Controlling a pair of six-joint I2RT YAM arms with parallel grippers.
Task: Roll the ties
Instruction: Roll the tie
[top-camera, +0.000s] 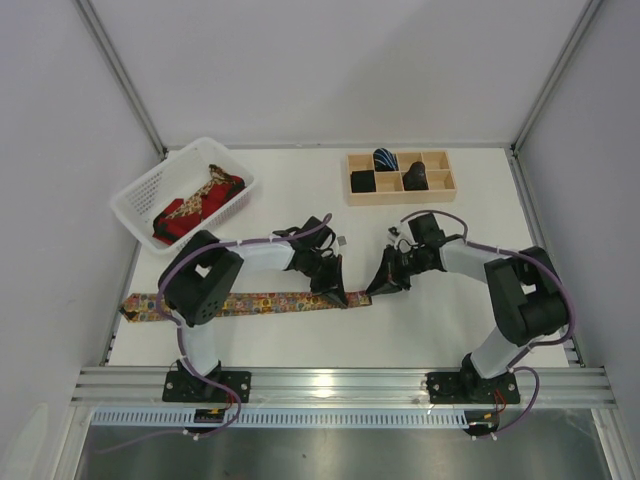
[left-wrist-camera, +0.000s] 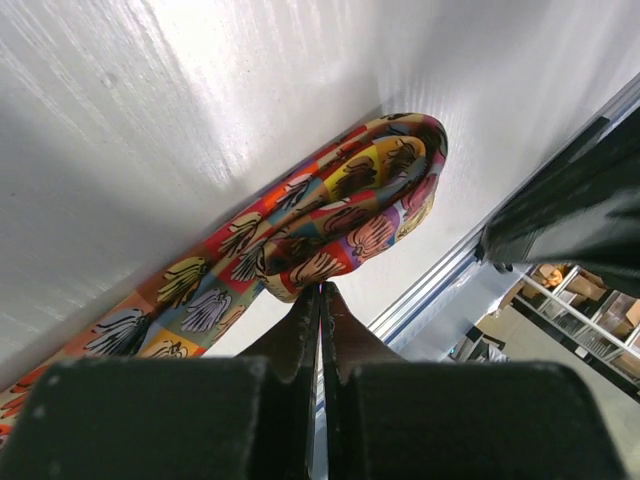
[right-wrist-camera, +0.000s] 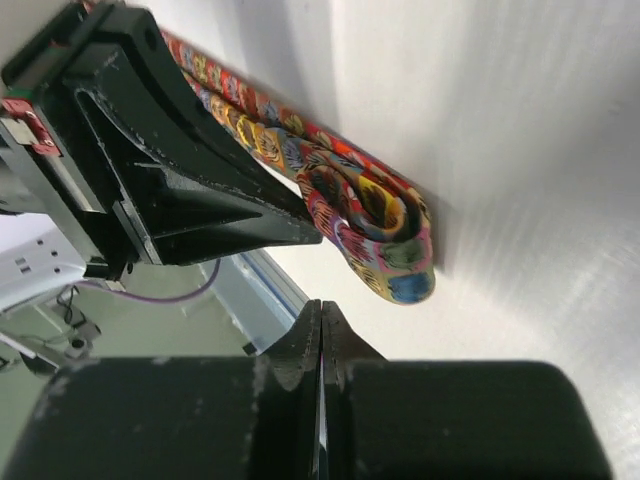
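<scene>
A multicoloured floral tie (top-camera: 250, 302) lies flat along the near part of the table. Its right end is curled over into a loose first fold (left-wrist-camera: 350, 195) (right-wrist-camera: 385, 235). My left gripper (top-camera: 335, 290) (left-wrist-camera: 322, 288) is shut, and its tips press against the edge of that fold with no cloth between them. My right gripper (top-camera: 384, 283) (right-wrist-camera: 322, 303) is shut and empty, a short way to the right of the folded end. In the right wrist view the left fingers (right-wrist-camera: 200, 205) point onto the fold.
A white basket (top-camera: 135, 195) at the back left holds a red tie (top-camera: 180, 222) and a gold paisley one (top-camera: 192, 207). A wooden compartment tray (top-camera: 400, 199) at the back right holds rolled ties, one blue-striped (top-camera: 386, 160) and two black (top-camera: 363, 181). Walls close in both sides.
</scene>
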